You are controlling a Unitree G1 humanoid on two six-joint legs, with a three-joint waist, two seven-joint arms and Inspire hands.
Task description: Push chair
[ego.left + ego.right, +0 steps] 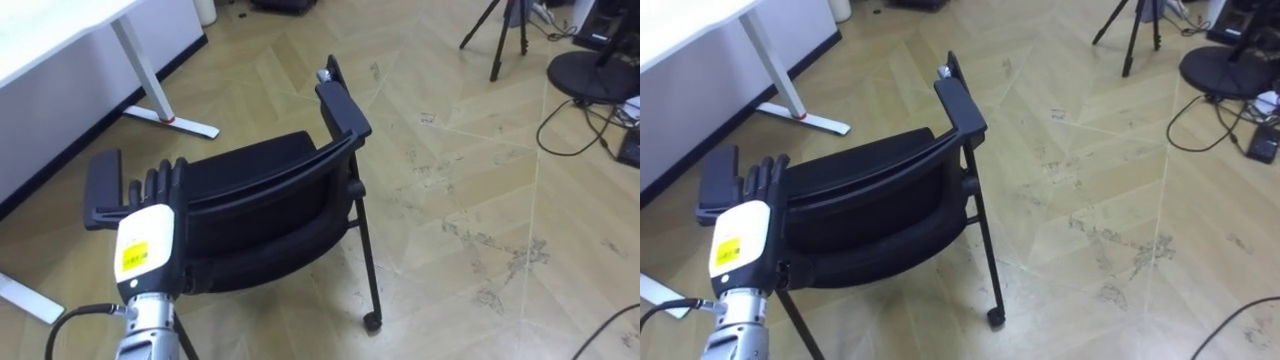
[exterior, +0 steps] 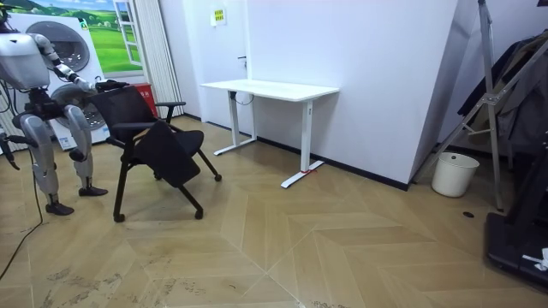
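Beside the white desk (image 1: 55, 35) | chair (image 1: 270, 195) backrest touching left hand (image 1: 148, 235) | fingers (image 1: 165, 182) straight, unclenched

Robot standing behind black chair (image 2: 150, 137) at room view's left, white desk (image 2: 270, 88) beyond, white bucket (image 2: 454, 174) farther right.

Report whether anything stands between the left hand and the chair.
Nothing visible does. The left hand lies straight-fingered against the top edge of the chair, touching its backrest directly.
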